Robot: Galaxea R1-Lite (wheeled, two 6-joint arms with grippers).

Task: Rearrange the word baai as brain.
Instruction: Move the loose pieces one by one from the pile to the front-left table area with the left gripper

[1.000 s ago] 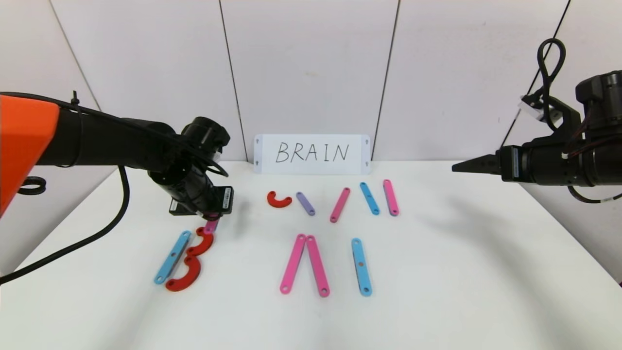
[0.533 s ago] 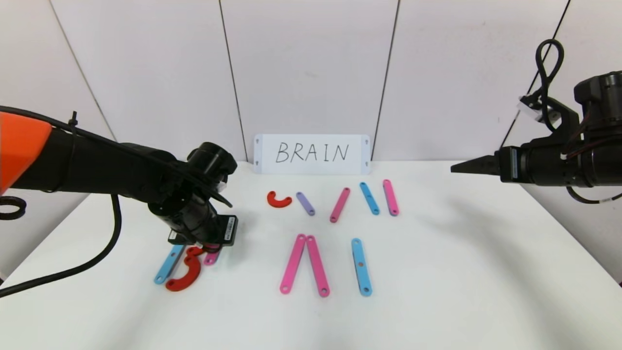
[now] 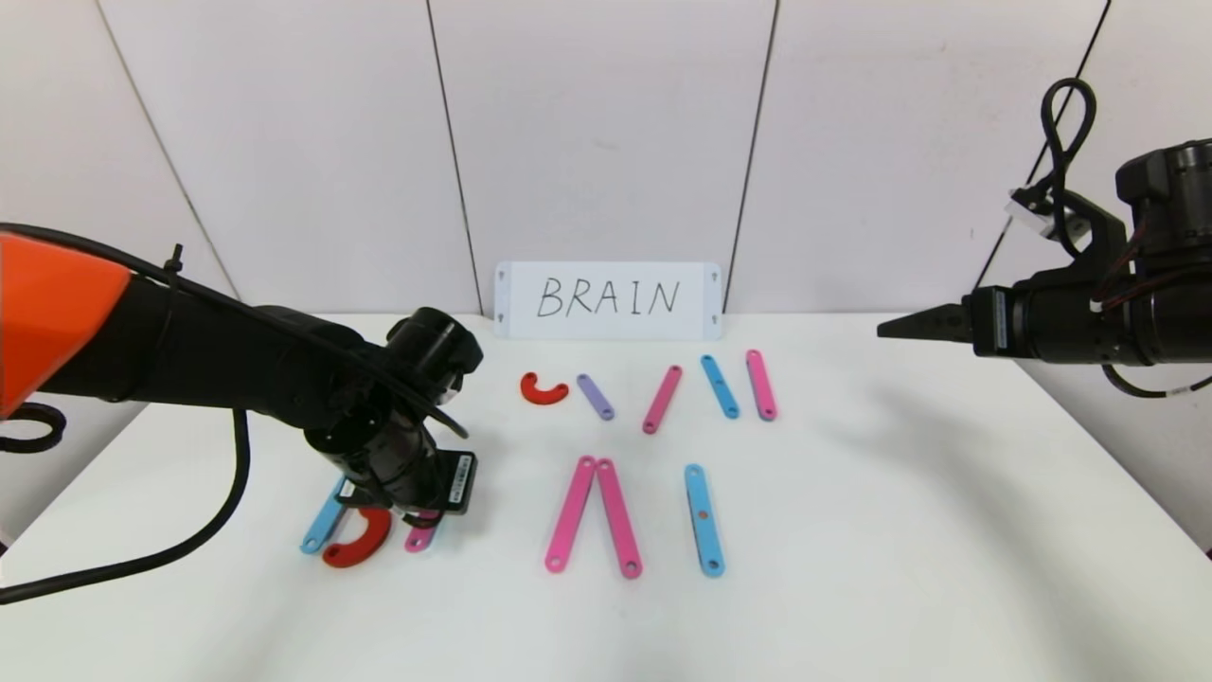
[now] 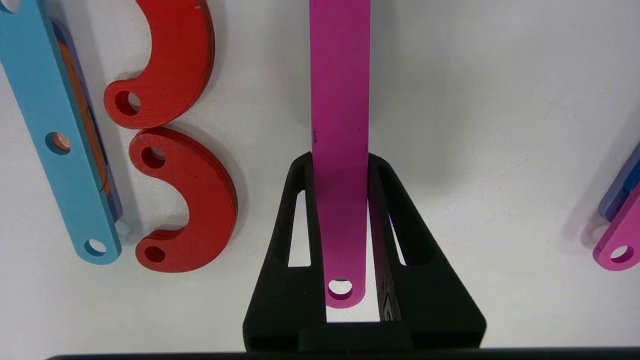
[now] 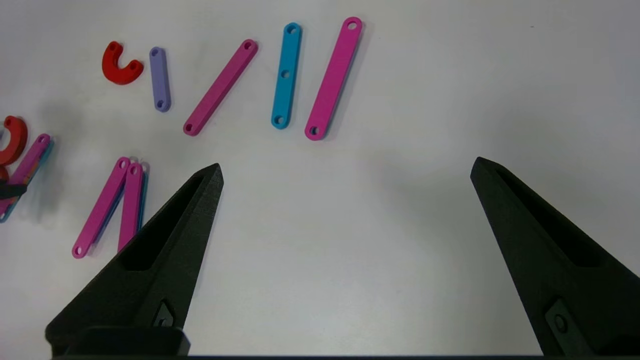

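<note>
**Q:** At the lower left of the head view, what does the figure show?

**A:** The left gripper [image 3: 419,519] sits low over the white table [image 3: 852,530], its jaws pinched on a pink strip [image 4: 340,150] that runs lengthwise between them. Just beside it lie two red arcs [image 4: 185,200], end to end, and a light-blue strip [image 4: 65,150] flanks them on the far side; together these form the first letter of the word.

**Q:** And toward the centre?

**A:** Two pink strips [image 3: 595,516] meet at their upper ends in a pointed shape without a crossbar, and a light-blue upright strip [image 3: 704,519] lies near them to the right. Higher in the frame runs a row of loose pieces: a small red arc [image 3: 543,389], a short purple strip [image 3: 596,396], a slanted pink strip [image 3: 663,399], a light-blue strip [image 3: 720,386] and another pink strip [image 3: 761,385]. A white card [image 3: 608,300] reading "BRAIN" stands at the back edge.

**Q:** What occupies the right edge?

**A:** The right gripper [image 5: 345,170] hangs well above the table, jaws spread wide, holding nothing.
</note>
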